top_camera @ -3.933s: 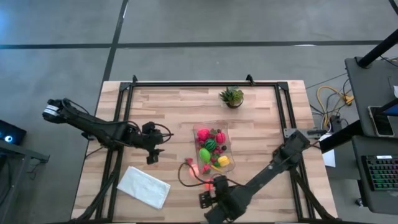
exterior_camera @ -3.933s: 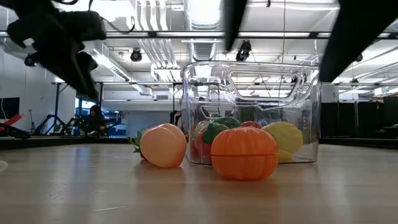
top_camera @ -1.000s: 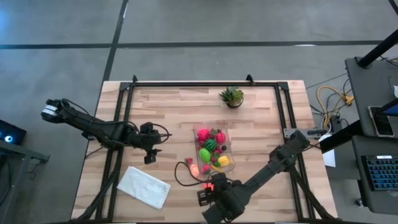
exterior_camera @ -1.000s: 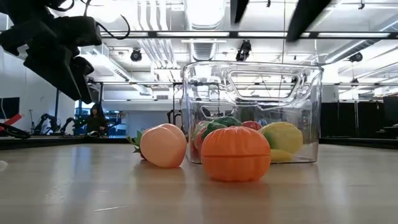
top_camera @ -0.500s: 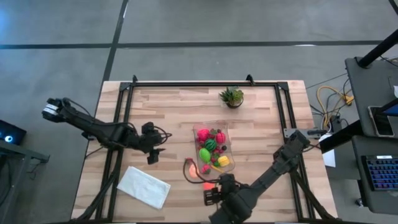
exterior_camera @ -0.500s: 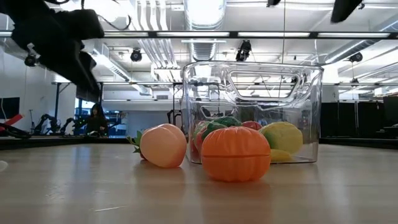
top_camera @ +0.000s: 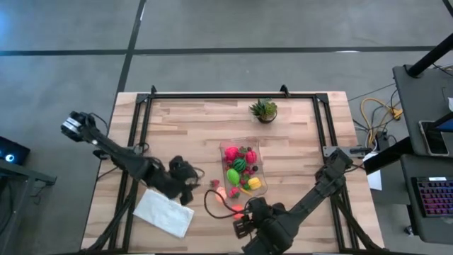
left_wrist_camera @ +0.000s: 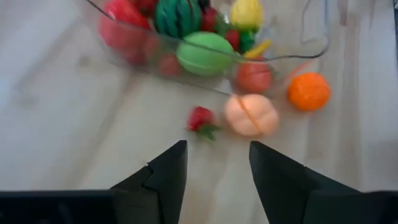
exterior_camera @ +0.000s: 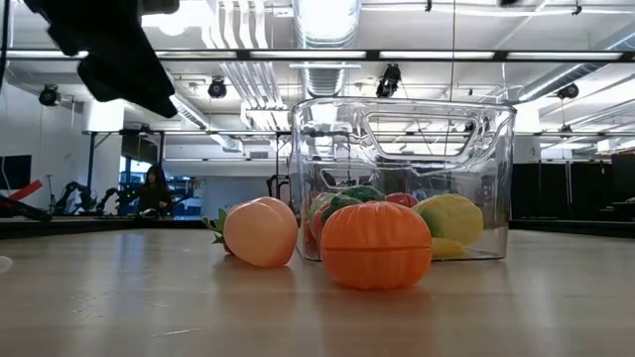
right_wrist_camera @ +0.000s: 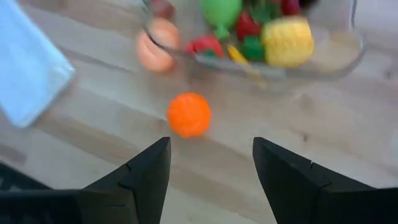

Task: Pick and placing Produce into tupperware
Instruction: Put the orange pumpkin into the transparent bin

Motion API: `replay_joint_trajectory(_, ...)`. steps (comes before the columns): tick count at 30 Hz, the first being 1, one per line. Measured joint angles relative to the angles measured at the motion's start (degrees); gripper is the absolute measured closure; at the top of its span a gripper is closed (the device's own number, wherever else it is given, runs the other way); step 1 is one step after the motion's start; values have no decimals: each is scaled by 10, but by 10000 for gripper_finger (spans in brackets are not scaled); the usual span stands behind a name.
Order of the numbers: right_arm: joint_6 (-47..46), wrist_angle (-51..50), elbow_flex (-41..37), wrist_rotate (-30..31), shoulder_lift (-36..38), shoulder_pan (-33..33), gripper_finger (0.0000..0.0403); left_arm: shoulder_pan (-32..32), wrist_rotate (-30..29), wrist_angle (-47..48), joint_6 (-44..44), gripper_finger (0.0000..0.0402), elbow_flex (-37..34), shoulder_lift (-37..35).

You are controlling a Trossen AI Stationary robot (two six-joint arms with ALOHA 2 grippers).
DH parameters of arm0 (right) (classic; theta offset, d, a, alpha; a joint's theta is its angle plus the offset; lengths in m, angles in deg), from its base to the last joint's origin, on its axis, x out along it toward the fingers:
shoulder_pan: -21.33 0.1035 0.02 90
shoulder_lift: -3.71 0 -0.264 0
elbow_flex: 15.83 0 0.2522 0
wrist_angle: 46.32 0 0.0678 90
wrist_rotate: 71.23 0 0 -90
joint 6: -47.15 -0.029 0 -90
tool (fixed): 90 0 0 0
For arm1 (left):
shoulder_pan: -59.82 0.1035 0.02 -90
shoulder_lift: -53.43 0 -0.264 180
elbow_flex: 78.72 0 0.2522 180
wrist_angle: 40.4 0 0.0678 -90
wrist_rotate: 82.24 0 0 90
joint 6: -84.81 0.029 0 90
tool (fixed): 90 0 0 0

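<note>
right pincer: near edge of surface, fingers spread, empty, above orange toy
orange toy: on surface, just outside tupperware
peach toy: beside tupperware, apart from orange toy
strawberry: loose on surface
left pincer: fingers spread, empty, aimed at strawberry
tupperware: mid-surface, holds more produce
white cloth: near left corner
potted plant: far edge
writing: none readable

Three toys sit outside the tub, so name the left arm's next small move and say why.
Probably ease the left gripper forward and down onto the small strawberry. Its fingers stand open and empty, the strawberry lies on the bare wood just ahead of them, closer than the peach, outside the clear tupperware.
</note>
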Motion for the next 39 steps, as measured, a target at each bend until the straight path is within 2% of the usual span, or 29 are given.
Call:
replay_joint_trajectory(3, 47, 1, -3, 52, 21, 5, 183, -31, -4, 6, -61, 244, 38, 61)
replay_joint_trajectory(6, 70, 0, -21, 111, 56, 7, 183, -66, -25, 17, -81, 244, 83, 120)
replay_joint_trajectory(12, 120, -1, -66, 189, 141, 7, 183, -132, -114, 109, -158, 244, 204, 219)
replay_joint_trajectory(15, 153, 0, -83, 222, 181, 7, 183, -142, -158, 128, -172, 244, 254, 261)
replay_joint_trajectory(19, 170, 0, -108, 272, 238, -7, 183, -137, -167, 110, -174, 244, 307, 310)
replay_joint_trajectory(25, 182, 0, -135, 275, 299, -17, 183, -137, -170, 97, -175, 244, 396, 402)
replay_joint_trajectory(32, 210, 0, -158, 253, 322, -9, 183, -134, -171, 96, -175, 244, 517, 507)
replay_joint_trajectory(39, 236, 1, -160, 236, 315, 0, 183, -128, -184, 182, -187, 244, 567, 533)
